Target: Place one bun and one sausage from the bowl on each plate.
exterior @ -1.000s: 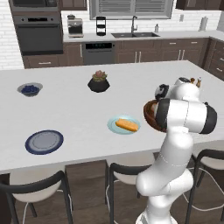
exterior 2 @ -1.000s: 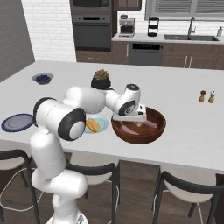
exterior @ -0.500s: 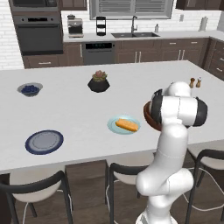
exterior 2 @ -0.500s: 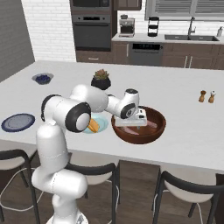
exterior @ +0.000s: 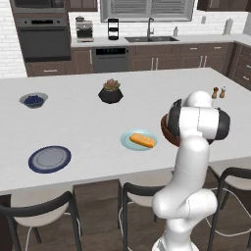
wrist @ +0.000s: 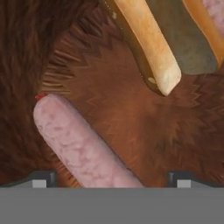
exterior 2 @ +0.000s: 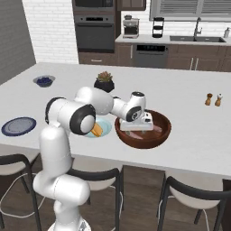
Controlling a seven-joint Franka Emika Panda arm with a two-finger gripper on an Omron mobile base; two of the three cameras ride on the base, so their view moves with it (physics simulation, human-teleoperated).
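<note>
Pincer (wrist: 112, 177) hangs spread wide and empty inside the bowl (exterior 2: 162, 131), its two dark tips straddling a pinkish sausage (wrist: 81, 146) lying on the wooden bottom. Just beyond that sausage, a golden bun (wrist: 148, 43) rests in the bowl too. Beside the bowl on the white table (exterior: 88, 122) sits the pale teal plate (exterior: 128, 142), carrying another bun (exterior: 142, 141). Well away from the bowl, past the teal plate, the navy-rimmed plate (exterior: 49, 159) lies near the table's front edge.
</note>
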